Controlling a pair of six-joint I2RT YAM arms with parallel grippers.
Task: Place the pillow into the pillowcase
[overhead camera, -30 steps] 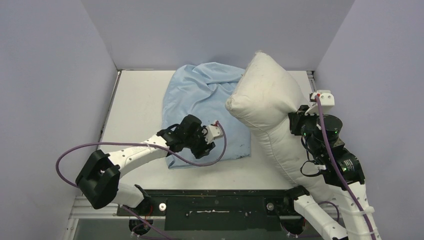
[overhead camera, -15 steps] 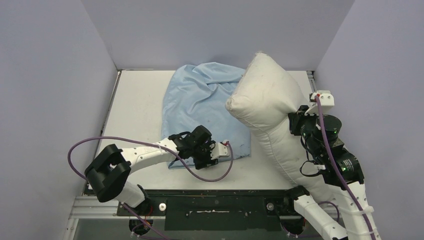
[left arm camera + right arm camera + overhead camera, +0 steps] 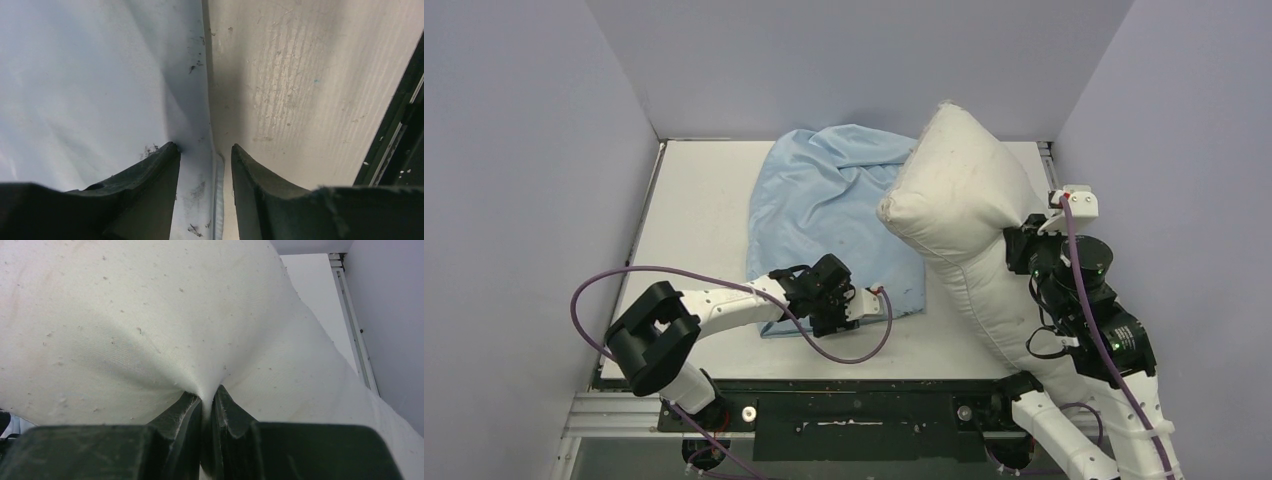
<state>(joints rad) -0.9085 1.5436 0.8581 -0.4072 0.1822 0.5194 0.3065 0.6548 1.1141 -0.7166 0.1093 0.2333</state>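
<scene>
The right fingers (image 3: 182, 415) clench a tuck of the pillow (image 3: 954, 210), holding it reared up at the right side of the tabletop (image 3: 694, 220), ready for feeding in; the left fingers (image 3: 150, 172) stand parted astride the near hem of the flat pillowcase (image 3: 824, 200), apparently to pinch its mouth open.

Soft, even light is filling the top view, casting only faint shadows under the pillow (image 3: 964, 215). Close to the lens, the left gripper (image 3: 202, 150) is showing dark and blurred, shading the pillowcase (image 3: 90, 75) edge. In the right wrist view, the bright pillow fabric is looking slightly washed out.
</scene>
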